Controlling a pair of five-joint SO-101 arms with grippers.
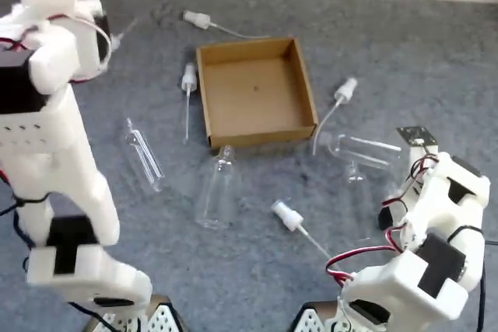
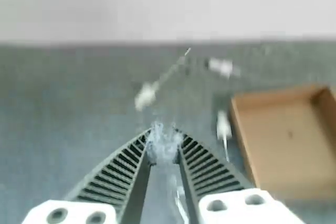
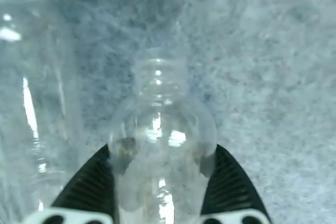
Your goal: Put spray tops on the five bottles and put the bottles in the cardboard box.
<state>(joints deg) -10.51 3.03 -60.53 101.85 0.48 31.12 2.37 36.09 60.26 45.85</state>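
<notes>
Slippage is your risk: right gripper [image 3: 160, 156], lower right of the high view, clasps a clear round plastic bottle [image 3: 157, 108] by its slick shoulder; left gripper [image 2: 164, 139], upper left, is shut above the table; the brown cardboard box [image 1: 257, 87] sits centre

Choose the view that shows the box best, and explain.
The high view: the whole box shows from above, all four walls and its floor. The left wrist view catches it at a slant, cut by the edge. The right wrist view faces a bottle.
</notes>
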